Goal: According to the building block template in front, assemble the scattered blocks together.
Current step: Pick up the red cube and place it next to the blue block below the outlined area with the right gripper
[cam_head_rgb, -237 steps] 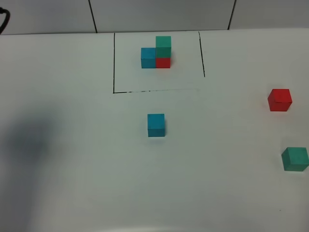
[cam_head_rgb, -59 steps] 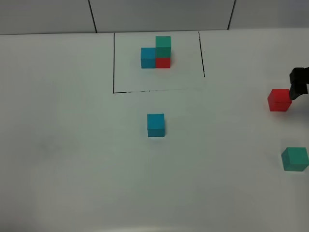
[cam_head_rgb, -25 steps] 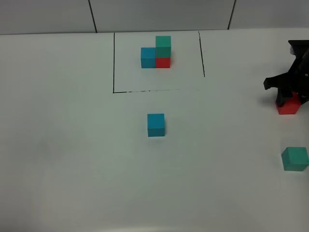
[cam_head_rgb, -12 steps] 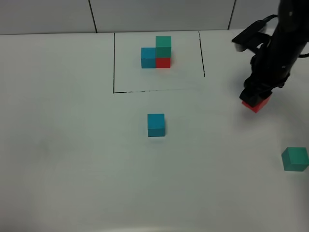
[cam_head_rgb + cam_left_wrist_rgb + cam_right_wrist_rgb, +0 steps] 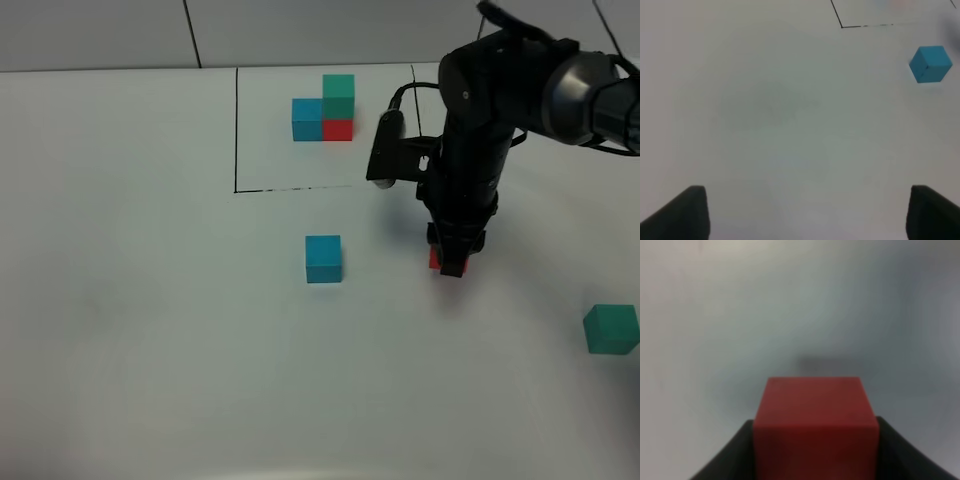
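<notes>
Clamping a red block [image 5: 437, 261] between its two fingers [image 5: 727, 457], the right end effector [image 5: 452, 268] is pointing straight down at the desk [image 5: 150, 300], closed just to the block's width.

Six blocks are showing in the high view: two red, two blue and two green. Three of them are forming the template [image 5: 325, 112] at 12 o'clock on the desk, inside a black outline [image 5: 236, 130]. There a blue one and a red one are sitting side by side, blue at 9 o'clock of red, and a green one is sitting on top of the red.

The other three are lying scattered. The loose blue block [image 5: 323, 259] is resting near the middle of the desk, its faces squared to the outline. The held red block is sitting at 3 o'clock of it, well apart, mostly hiding behind the end effector; whether it is touching the desk, I cannot tell. Being a cube, it is showing no long axis. In the right wrist view it is sitting level and square in the grip, one flat face turned to the camera. The loose green block [image 5: 611, 329] is lying at 4 o'clock, by the desk's edge, turned slightly.

The left end effector [image 5: 807, 200] is hanging over bare desk with its fingertips [image 5: 690, 212] spread wide, gripping nothing.
</notes>
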You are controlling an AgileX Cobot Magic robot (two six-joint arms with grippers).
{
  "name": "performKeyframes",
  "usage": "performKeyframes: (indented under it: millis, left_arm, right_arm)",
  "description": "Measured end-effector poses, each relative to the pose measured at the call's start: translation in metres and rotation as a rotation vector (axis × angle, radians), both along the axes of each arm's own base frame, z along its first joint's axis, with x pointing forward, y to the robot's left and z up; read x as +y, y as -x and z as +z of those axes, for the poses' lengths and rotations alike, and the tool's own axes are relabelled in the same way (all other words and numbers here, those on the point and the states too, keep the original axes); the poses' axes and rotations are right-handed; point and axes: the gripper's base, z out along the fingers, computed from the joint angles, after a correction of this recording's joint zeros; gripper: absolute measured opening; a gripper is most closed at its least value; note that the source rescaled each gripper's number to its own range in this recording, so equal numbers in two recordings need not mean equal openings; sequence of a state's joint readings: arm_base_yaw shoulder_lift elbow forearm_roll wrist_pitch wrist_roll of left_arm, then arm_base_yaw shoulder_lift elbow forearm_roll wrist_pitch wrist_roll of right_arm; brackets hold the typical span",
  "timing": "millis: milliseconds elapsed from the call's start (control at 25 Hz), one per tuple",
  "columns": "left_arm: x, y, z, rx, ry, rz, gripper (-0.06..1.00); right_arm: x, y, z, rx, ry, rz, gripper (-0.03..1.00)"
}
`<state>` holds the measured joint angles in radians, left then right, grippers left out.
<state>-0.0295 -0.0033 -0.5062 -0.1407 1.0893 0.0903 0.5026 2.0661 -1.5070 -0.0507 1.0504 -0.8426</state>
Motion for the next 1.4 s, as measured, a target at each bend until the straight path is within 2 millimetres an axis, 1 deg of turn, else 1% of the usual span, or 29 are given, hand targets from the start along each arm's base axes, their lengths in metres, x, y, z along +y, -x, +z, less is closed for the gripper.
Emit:
performKeyframes:
  millis: [120,280,520,720,1120,1400]
  left_arm:
    - [0.0,0.0,0.0,0.0,0.0,0.0,0.98]
    - [0.0,0.0,0.0,0.0,0.0,0.0,0.98]
    - [0.0,0.0,0.0,0.0,0.0,0.0,0.98]
    - [0.0,0.0,0.0,0.0,0.0,0.0,0.98]
    - [0.0,0.0,0.0,0.0,0.0,0.0,0.98]
    - [0.0,0.0,0.0,0.0,0.0,0.0,0.98]
  right_arm:
    - [0.015,0.003,-0.005,-0.005,-0.013,0.035,0.01]
    - [0.035,-0.003,-0.004,0.011,-0.045,0.06,0.01]
    - [0.053,-0.015,-0.013,0.02,-0.049,0.081,0.01]
    - [0.065,-0.013,-0.015,0.008,-0.08,0.093,0.01]
    - [0.072,-0.011,-0.032,0.044,-0.088,0.09,0.01]
    - [0.073,-0.012,-0.036,0.04,-0.09,0.092,0.01]
